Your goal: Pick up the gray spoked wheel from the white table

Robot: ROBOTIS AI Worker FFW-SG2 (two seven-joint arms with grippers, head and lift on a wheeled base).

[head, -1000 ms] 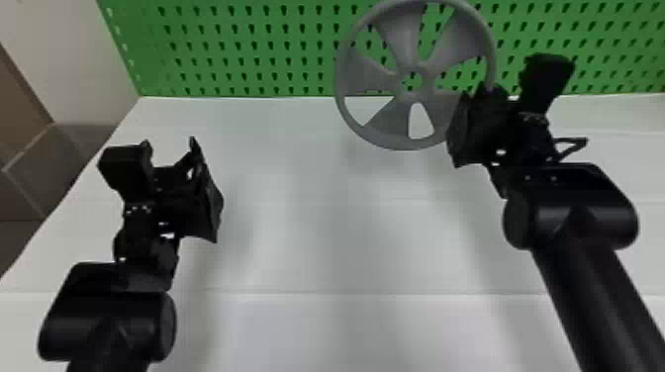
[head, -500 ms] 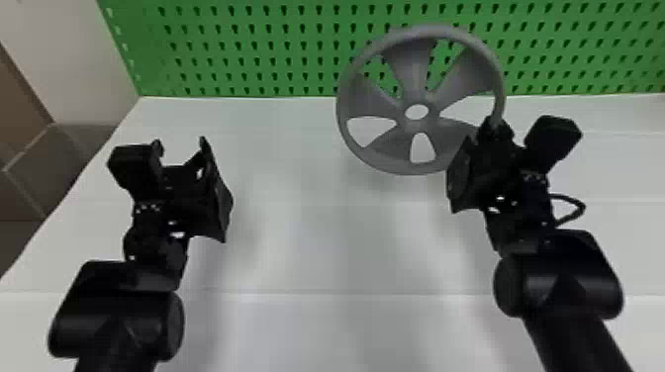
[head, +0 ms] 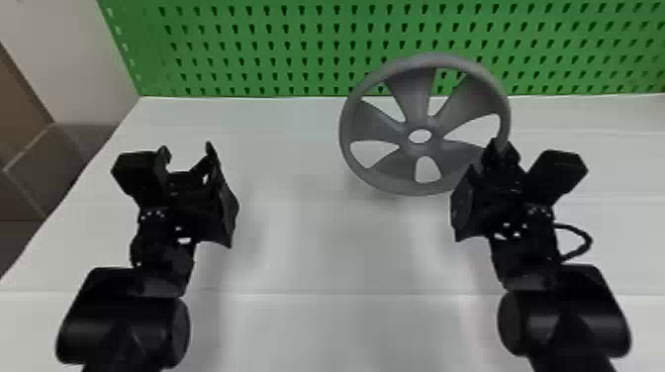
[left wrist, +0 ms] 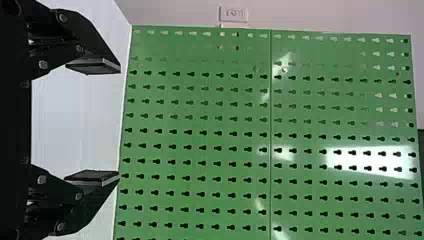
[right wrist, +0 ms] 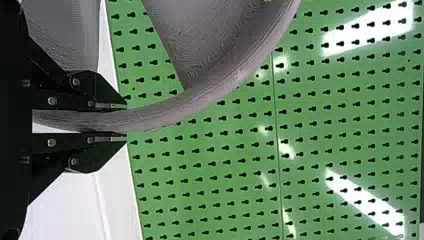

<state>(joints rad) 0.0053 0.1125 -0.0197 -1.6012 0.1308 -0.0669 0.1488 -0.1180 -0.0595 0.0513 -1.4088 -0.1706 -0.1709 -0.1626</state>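
Note:
At the right of the head view, my right gripper (head: 487, 153) holds the gray spoked wheel (head: 420, 148) by the right side of its rim. The wheel is tilted, facing the robot, and appears raised over the white table (head: 316, 247). In the right wrist view, the right gripper (right wrist: 125, 120) has its two fingers shut on the curved rim of the wheel (right wrist: 210, 92). Over the left part of the table, my left gripper (head: 188, 153) stands apart from the wheel. The left wrist view shows the left gripper (left wrist: 120, 122) wide open with nothing between its fingers.
A green pegboard (head: 277, 49) rises along the table's back edge, behind the wheel. Beyond the table's left edge are a pale wall (head: 64, 59) and a dark brown area.
The right gripper has come down and nearer to the robot, carrying the wheel lower and changing its tilt. My left gripper has shifted slightly right.

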